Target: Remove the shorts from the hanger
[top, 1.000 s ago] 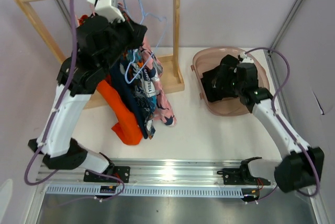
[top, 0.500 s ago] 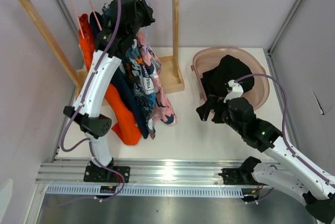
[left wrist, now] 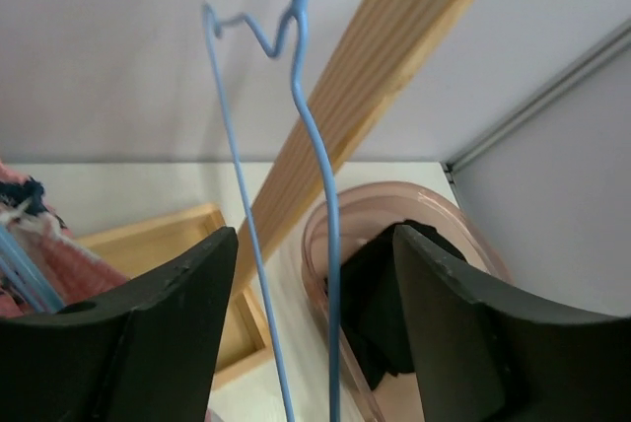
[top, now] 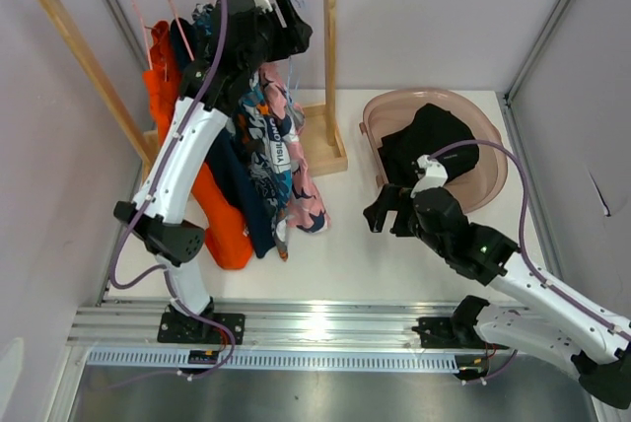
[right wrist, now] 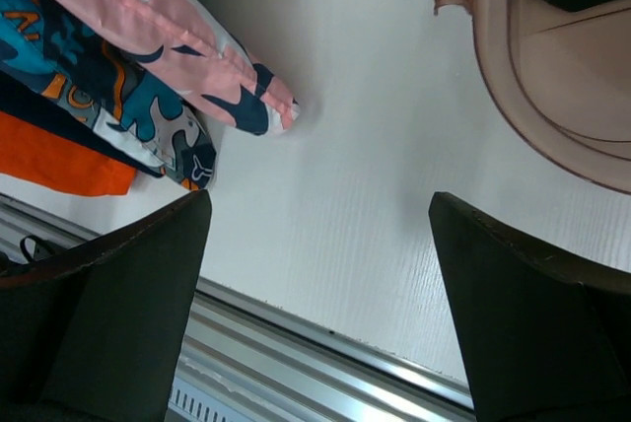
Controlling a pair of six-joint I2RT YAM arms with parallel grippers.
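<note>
Shorts of soft, limp cloth hang bunched on a wooden rack (top: 330,47) at the far left corner of the white table (top: 345,235): an orange pair (top: 212,215), a navy pair (top: 242,195), a teal-orange-white print pair (top: 271,146) and a pink floral pair (top: 306,195). A black pair (top: 429,141) lies crumpled in a translucent brownish plastic tub (top: 488,161) at the far right corner. The left gripper (left wrist: 311,245) is up by the rack's top rail with its jaws spread wide around a thin blue wire hanger (left wrist: 331,284), neither finger visibly touching it. The right gripper (right wrist: 317,205) hangs over bare table between the hanging clothes and the tub, jaws wide apart and holding nothing.
</note>
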